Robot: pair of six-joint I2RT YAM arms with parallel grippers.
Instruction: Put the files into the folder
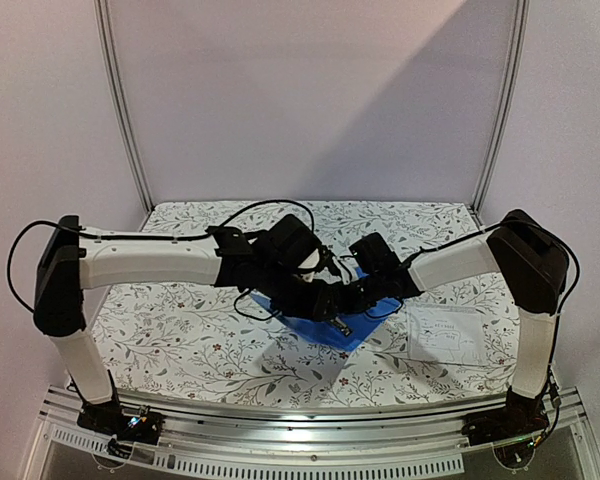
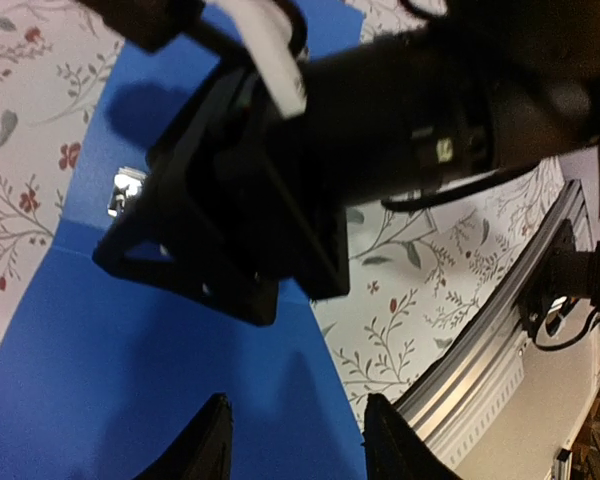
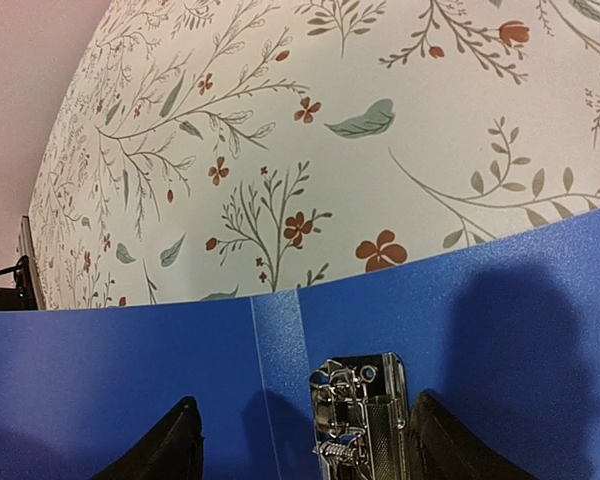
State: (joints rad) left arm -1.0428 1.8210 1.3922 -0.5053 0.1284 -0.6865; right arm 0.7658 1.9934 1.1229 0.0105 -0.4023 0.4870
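The blue folder (image 1: 370, 335) lay open at mid-table, its one metal ring clip (image 3: 365, 420) bare. The single white paper sheet (image 1: 446, 335) sat just to its right on the floral tablecloth (image 1: 180, 330), so the filing looked unstarted. Over the folder, the left gripper (image 2: 295, 445) hung parted and empty, while the right gripper (image 3: 305, 450) stood parted astride the clip.

A table (image 1: 180, 330) with a white top printed in grey-green leaves and small red flowers fills the middle of the booth, and a ribbed aluminium rail (image 1: 300, 415) runs along its near edge. Behind it stands a plain pale wall (image 1: 310, 90), framed by two slim metal posts (image 1: 122, 110), one at each side. Light falls unevenly on the wall, its right part lying in a slanting shadow.
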